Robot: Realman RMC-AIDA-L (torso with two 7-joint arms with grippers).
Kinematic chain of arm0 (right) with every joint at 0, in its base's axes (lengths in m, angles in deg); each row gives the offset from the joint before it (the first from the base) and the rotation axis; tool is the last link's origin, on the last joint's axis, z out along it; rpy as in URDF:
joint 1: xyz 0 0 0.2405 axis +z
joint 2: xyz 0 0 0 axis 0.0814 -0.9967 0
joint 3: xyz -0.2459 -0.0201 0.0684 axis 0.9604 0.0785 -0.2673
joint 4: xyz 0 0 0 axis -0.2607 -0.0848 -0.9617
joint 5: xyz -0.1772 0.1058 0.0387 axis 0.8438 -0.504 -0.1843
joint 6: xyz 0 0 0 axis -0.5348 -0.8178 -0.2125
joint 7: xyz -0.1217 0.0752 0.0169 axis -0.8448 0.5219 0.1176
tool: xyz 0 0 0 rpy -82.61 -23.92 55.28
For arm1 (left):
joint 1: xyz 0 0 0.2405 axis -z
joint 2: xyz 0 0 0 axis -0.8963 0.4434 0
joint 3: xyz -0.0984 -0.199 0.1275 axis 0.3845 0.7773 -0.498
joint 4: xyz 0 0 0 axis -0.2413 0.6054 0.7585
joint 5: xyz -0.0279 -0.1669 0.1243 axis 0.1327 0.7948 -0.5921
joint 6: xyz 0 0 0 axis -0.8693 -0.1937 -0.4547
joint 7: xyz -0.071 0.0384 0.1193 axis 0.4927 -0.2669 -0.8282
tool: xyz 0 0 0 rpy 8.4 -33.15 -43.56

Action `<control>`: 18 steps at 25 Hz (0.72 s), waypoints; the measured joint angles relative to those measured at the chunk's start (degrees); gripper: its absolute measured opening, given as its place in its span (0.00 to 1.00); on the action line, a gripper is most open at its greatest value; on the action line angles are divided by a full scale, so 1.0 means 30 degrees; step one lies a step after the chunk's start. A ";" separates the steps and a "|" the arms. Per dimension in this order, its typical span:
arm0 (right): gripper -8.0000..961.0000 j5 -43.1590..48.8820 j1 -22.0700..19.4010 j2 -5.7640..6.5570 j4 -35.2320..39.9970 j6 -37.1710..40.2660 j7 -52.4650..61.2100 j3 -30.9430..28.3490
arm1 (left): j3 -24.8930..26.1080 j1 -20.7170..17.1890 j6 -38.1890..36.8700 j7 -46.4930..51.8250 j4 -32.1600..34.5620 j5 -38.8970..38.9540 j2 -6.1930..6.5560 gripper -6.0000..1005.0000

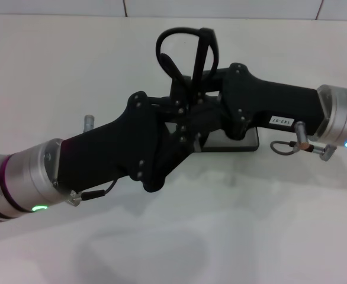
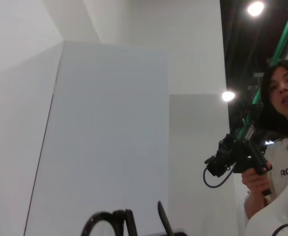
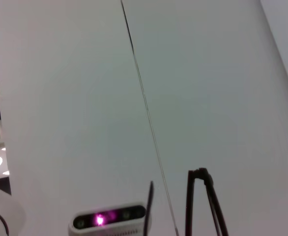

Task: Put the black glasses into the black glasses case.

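Note:
The black glasses (image 1: 188, 50) stand upright in the air above the white table (image 1: 73, 71), lens rim and temple arms pointing up. Both arms meet right under them. My right gripper (image 1: 198, 89) comes in from the right and is shut on the lower part of the frame. My left gripper (image 1: 182, 109) reaches in from the lower left and touches the same spot. The black glasses case (image 1: 244, 141) lies flat on the table beneath the right gripper and is mostly hidden. Parts of the glasses (image 2: 112, 221) show in the left wrist view, and a temple arm (image 3: 203, 196) in the right wrist view.
A person (image 2: 281, 147) holding a black camera rig stands beyond the table in the left wrist view. My left wrist camera bar (image 3: 109, 219) with a magenta light shows in the right wrist view. White wall panels rise behind the table.

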 joint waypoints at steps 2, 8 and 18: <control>0.11 0.0004 0.0010 0.0001 0.0005 -0.0134 -0.0012 0.0181 | 0.0005 0.0023 0.0016 -0.0005 -0.0059 0.0094 0.0001 0.07; 0.11 0.0013 0.0011 0.0000 0.0228 -0.0408 -0.0018 0.0443 | 0.0036 0.0064 0.0253 0.0130 -0.0323 0.0607 0.0004 0.06; 0.11 0.0019 0.0052 0.0000 0.0285 -0.0424 -0.0017 0.0603 | 0.0039 0.0171 0.0448 0.0150 -0.0787 0.0815 0.0031 0.06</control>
